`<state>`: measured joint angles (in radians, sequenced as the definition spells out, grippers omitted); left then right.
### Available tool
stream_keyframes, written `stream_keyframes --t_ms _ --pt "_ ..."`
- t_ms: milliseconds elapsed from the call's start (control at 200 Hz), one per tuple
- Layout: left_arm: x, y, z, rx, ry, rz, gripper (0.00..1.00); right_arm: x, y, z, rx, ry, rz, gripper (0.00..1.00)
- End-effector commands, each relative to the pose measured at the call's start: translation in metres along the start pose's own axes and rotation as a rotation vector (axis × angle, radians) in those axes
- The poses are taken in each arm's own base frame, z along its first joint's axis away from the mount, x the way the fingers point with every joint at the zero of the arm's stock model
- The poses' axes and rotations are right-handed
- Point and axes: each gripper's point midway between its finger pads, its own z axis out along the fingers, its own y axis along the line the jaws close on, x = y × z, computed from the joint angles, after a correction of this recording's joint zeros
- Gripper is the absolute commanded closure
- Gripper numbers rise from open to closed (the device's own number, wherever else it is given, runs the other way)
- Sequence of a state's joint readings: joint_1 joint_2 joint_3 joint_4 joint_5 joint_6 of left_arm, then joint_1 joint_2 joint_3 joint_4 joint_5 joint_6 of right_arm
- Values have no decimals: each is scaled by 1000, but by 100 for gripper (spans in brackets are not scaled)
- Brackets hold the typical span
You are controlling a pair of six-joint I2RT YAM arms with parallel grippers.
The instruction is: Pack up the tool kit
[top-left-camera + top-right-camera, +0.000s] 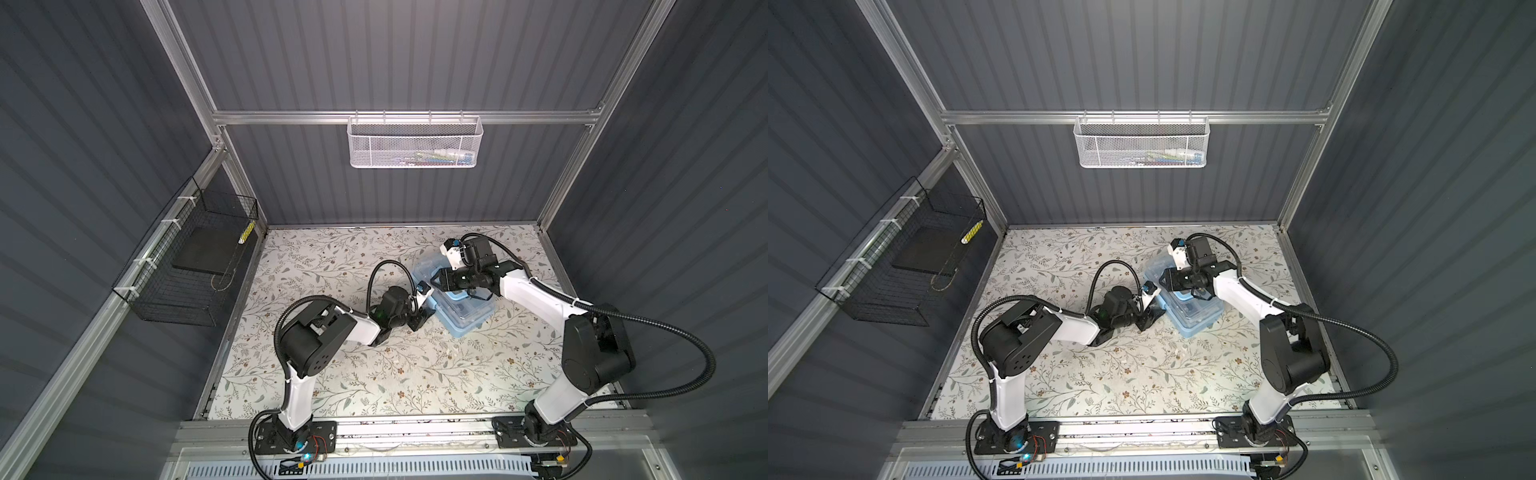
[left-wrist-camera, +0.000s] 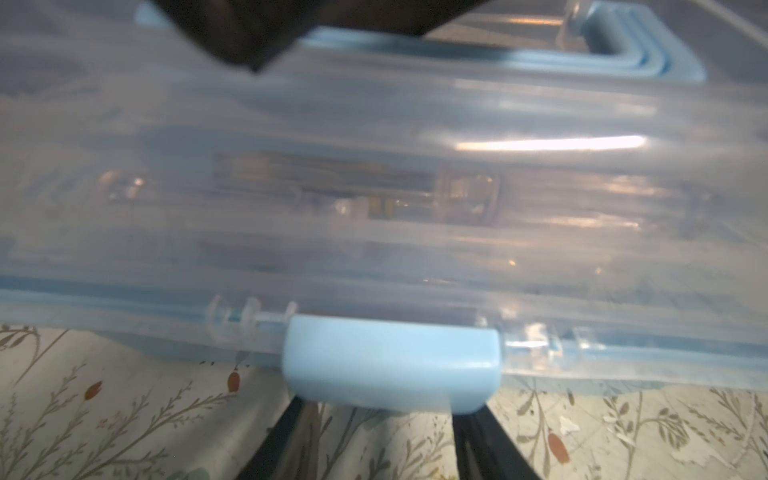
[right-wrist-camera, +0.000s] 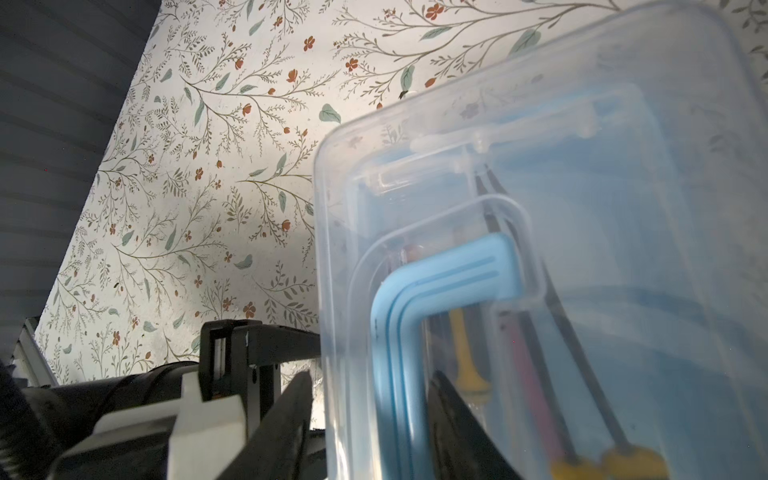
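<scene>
The tool kit (image 1: 469, 316) (image 1: 1196, 316) is a light blue box with a clear lid, lying at the middle right of the floral table. Through the lid (image 3: 623, 166) I see yellow-handled screwdrivers (image 3: 469, 374). My left gripper (image 1: 419, 322) (image 2: 382, 428) sits low against the box's side. Its fingers (image 2: 286, 440) stand apart beneath the blue latch (image 2: 390, 365), which hides their tips. My right gripper (image 1: 436, 280) (image 3: 374, 395) comes from above. It stands part open round the lid's rim and the blue handle (image 3: 440, 278), one finger outside the rim and one against the handle.
A white mesh basket (image 1: 413, 143) with small items hangs on the back rail. A black wire basket (image 1: 183, 270) holding a dark slab is fixed to the left wall. The two grippers are close together at the box's left end.
</scene>
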<state>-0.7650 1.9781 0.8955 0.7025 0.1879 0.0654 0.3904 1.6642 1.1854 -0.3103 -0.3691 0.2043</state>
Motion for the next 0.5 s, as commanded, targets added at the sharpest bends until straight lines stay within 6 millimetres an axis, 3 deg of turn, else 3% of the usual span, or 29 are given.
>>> stream_keyframes --t_ms 0,495 --pt "-43 11 -7 -44 -85 39 57 80 -12 21 17 264 119 53" --pt "-49 11 -11 -42 -44 62 58 87 -13 23 12 267 134 52"
